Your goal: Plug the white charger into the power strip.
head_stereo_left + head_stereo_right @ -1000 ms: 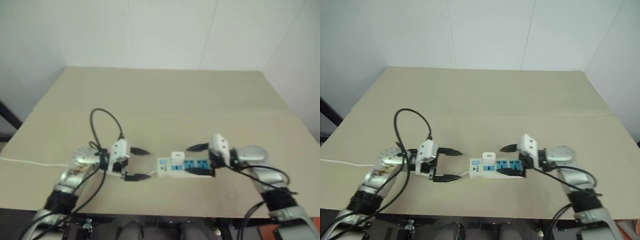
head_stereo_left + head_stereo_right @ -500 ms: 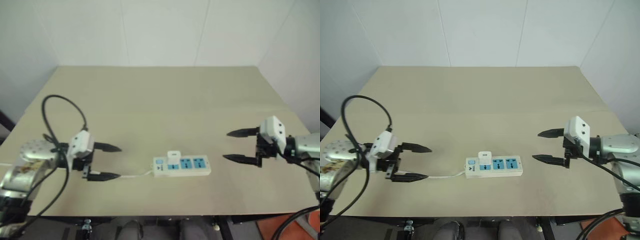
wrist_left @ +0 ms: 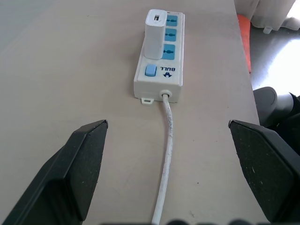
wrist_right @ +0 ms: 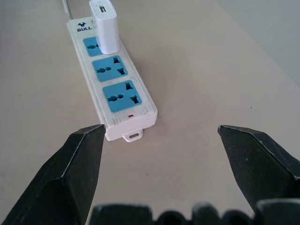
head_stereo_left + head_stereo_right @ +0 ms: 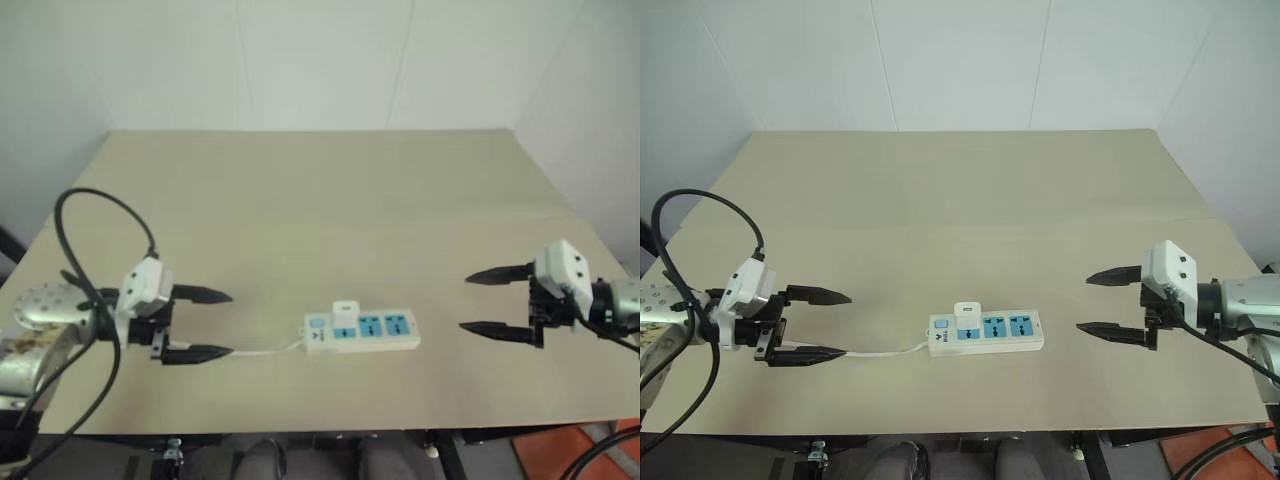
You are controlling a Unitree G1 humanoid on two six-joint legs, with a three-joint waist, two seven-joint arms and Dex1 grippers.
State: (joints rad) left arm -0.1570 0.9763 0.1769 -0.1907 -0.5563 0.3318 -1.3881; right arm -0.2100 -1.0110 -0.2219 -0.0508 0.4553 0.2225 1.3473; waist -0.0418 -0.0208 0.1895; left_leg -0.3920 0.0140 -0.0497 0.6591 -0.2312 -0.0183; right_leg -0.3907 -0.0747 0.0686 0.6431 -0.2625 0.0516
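Observation:
The power strip (image 5: 987, 332) lies flat near the table's front edge, its blue sockets facing up. The white charger (image 5: 965, 313) stands upright in the socket nearest the strip's switch end; it also shows as charger (image 3: 154, 33) and charger (image 4: 104, 26) in the wrist views. The strip's thin white cord (image 3: 167, 154) runs from that end toward my left gripper (image 5: 830, 324). This gripper is open and empty, well left of the strip, pointing at it. My right gripper (image 5: 1098, 302) is open and empty too, well right of the strip, facing it.
The beige table (image 5: 960, 200) stretches far behind the strip up to a white wall. A black cable (image 5: 700, 220) loops above my left arm. The table's front edge runs just below the strip.
Both arms have drawn apart from the strip's ends, left to the left and right to the right, leaving the charger standing in the strip. The camera view has also shifted.

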